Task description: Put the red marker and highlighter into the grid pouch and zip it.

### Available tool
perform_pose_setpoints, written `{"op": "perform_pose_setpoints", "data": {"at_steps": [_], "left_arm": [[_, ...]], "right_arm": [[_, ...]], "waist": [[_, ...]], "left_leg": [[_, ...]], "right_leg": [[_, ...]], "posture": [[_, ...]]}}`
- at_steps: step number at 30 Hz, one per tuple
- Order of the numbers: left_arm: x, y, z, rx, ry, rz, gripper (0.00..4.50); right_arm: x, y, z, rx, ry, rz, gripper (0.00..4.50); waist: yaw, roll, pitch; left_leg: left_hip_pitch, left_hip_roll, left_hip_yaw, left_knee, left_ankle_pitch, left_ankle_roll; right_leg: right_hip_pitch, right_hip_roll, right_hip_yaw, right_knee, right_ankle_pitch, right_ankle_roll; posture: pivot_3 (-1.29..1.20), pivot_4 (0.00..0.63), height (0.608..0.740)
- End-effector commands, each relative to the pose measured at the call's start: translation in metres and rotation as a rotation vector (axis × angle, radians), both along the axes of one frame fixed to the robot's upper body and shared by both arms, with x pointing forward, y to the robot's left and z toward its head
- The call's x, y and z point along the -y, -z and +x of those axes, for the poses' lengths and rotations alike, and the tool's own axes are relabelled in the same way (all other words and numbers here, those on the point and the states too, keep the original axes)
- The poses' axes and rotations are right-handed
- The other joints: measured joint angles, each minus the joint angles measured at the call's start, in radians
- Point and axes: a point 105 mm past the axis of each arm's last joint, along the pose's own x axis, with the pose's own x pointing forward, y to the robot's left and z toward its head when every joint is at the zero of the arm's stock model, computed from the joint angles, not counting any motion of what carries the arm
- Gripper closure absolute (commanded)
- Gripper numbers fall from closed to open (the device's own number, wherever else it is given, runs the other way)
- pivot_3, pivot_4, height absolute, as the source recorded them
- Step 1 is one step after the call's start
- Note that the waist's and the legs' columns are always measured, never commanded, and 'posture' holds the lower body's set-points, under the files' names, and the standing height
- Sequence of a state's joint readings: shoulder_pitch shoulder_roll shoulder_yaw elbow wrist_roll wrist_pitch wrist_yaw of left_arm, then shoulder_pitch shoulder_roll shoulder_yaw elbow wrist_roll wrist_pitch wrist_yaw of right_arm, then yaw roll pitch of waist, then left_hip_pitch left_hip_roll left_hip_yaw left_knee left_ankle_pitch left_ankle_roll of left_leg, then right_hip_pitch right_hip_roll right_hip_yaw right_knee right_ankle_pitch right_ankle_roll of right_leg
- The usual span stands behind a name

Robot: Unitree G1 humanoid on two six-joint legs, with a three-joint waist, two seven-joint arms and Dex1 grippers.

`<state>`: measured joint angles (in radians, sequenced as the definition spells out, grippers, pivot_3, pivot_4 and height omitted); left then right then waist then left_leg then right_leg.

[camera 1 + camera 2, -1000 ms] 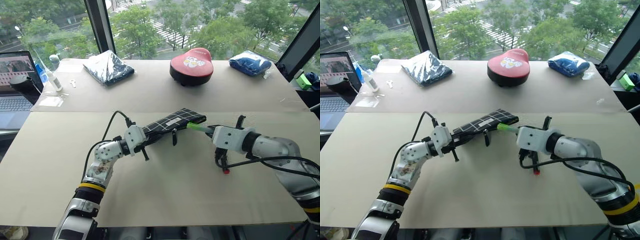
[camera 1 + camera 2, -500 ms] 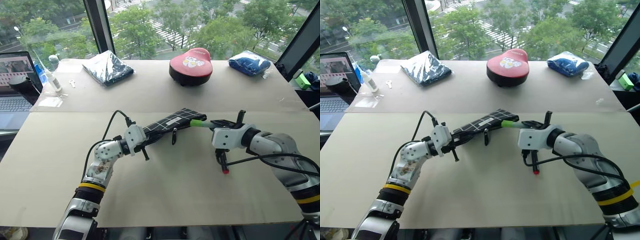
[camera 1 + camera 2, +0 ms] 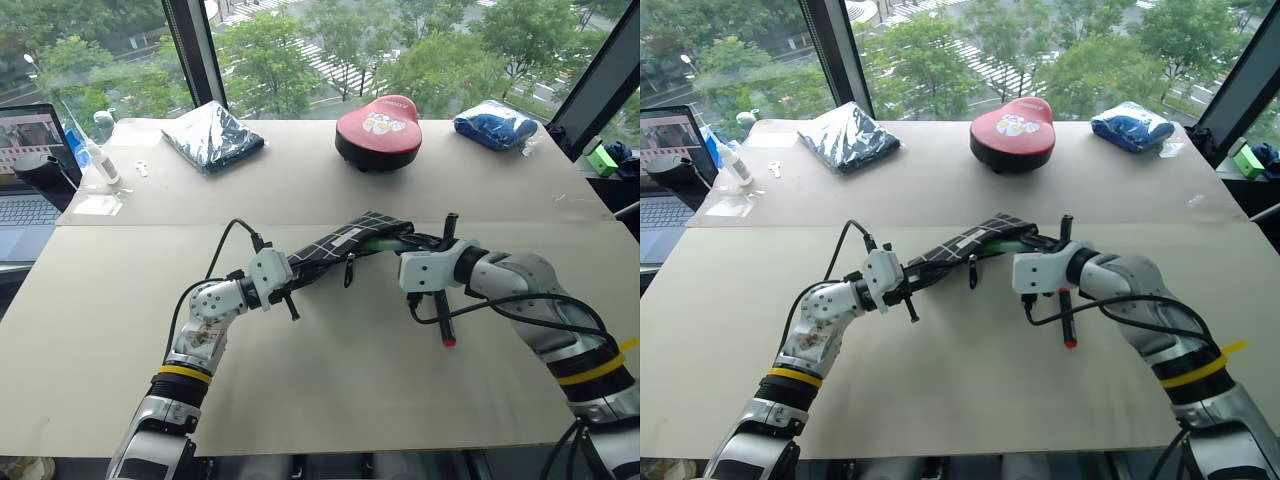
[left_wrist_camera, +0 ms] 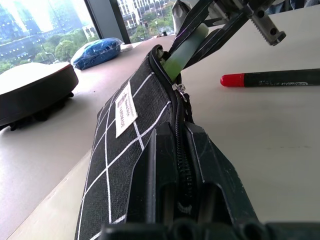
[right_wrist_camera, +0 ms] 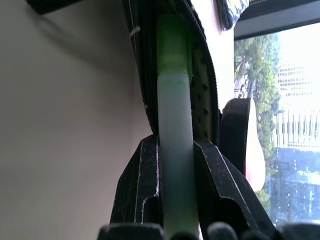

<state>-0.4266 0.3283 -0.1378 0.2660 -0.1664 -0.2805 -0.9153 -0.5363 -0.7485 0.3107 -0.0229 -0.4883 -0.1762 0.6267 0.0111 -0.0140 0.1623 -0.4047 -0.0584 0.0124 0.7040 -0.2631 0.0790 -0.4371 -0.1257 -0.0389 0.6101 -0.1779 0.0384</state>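
Poking into the grid pouch's (image 3: 340,245) open mouth, the highlighter (image 5: 175,165) sits clamped in the right gripper (image 3: 410,243); left gripper (image 3: 290,283) clenches the pouch's other end; red marker (image 3: 444,318) lies just beside the pouch.

Left gripper (image 3: 283,283), arm bent low over the table's middle, clamped on the grid pouch (image 3: 340,245). Right gripper (image 3: 405,243), forearm angled in from the right edge, pinching the highlighter (image 5: 175,150).

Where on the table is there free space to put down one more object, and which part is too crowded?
Free: the wide near strip of the table in front of the red marker, and the patch between the dark wrapped bundle and the red case. Crowded: the middle, where both tools meet at the grid pouch.
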Motion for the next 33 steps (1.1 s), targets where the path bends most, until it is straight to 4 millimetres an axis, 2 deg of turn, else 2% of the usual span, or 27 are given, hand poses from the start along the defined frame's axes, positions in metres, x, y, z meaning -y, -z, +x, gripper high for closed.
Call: {"op": "perform_pose_setpoints", "data": {"at_steps": [1,9,16,18,21,24,28,30,33], "left_arm": [[0.003,-0.015,0.0,0.042,0.015,-0.034,4.5],[0.002,-0.016,-0.001,0.042,0.016,-0.038,4.5],[0.002,-0.02,-0.002,0.039,0.025,-0.06,4.5],[0.001,-0.02,-0.003,0.037,0.022,-0.062,4.5],[0.001,-0.02,-0.003,0.036,0.019,-0.062,4.5],[0.0,-0.02,-0.003,0.036,0.019,-0.061,4.5],[0.002,-0.02,-0.003,0.037,0.022,-0.059,4.5],[0.002,-0.02,-0.003,0.037,0.022,-0.059,4.5],[0.002,-0.019,-0.003,0.038,0.021,-0.058,4.5]], "right_arm": [[-0.017,-0.01,0.001,0.058,-0.074,0.003,4.07],[-0.041,0.007,-0.01,0.073,-0.259,-0.052,4.07],[-0.049,0.005,-0.008,0.129,-0.331,-0.009,4.07],[-0.046,0.006,-0.008,0.092,-0.321,0.017,3.05],[-0.036,0.002,-0.004,0.038,-0.263,0.058,2.19],[-0.026,-0.004,0.001,0.02,-0.227,0.061,1.12],[-0.005,-0.02,0.006,0.089,-0.182,0.04,1.12],[0.005,-0.024,0.002,0.023,-0.158,0.095,1.12],[0.02,-0.039,-0.008,-0.15,-0.087,0.304,1.12]], "waist": [[0.001,0.0,0.0],[-0.001,0.0,0.0],[-0.002,0.0,0.0],[-0.002,0.0,0.0],[-0.002,0.0,0.0],[-0.002,0.0,0.0],[-0.001,0.0,0.0],[-0.001,0.0,0.0],[0.001,0.0,0.0]], "left_leg": [[0.0,0.0,0.0,0.0,0.0,0.0],[0.0,-0.001,0.0,0.0,0.0,-0.001],[0.0,0.0,0.0,0.0,0.001,-0.002],[0.0,-0.001,0.0,0.0,0.001,-0.002],[0.0,0.0,0.0,0.0,0.001,-0.002],[0.0,0.0,0.0,0.0,0.001,-0.001],[0.0,0.0,0.0,0.0,0.001,-0.001],[0.0,0.0,0.0,0.0,0.001,-0.001],[0.0,0.0,0.0,-0.001,0.001,-0.001]], "right_leg": [[0.0,0.0,0.0,0.0,0.0,0.0],[0.0,0.0,0.0,0.0,0.0,0.0],[0.0,0.0,0.0,0.0,0.0,0.0],[0.0,0.0,0.0,0.0,0.0,0.0],[0.0,0.0,0.0,0.0,0.0,0.0],[0.0,0.0,0.0,0.0,0.0,0.0],[0.0,0.0,0.0,0.0,0.0,0.0],[0.0,0.0,0.0,0.0,0.0,0.0],[0.0,0.0,0.0,0.0,0.0,0.0]], "posture": [[0.0,0.15,0.74],[0.0,0.15,0.74],[0.0,0.15,0.74],[0.0,0.15,0.74],[0.0,0.15,0.74],[0.0,0.15,0.74],[0.0,0.15,0.74],[0.0,0.15,0.74],[0.0,0.15,0.74]]}}
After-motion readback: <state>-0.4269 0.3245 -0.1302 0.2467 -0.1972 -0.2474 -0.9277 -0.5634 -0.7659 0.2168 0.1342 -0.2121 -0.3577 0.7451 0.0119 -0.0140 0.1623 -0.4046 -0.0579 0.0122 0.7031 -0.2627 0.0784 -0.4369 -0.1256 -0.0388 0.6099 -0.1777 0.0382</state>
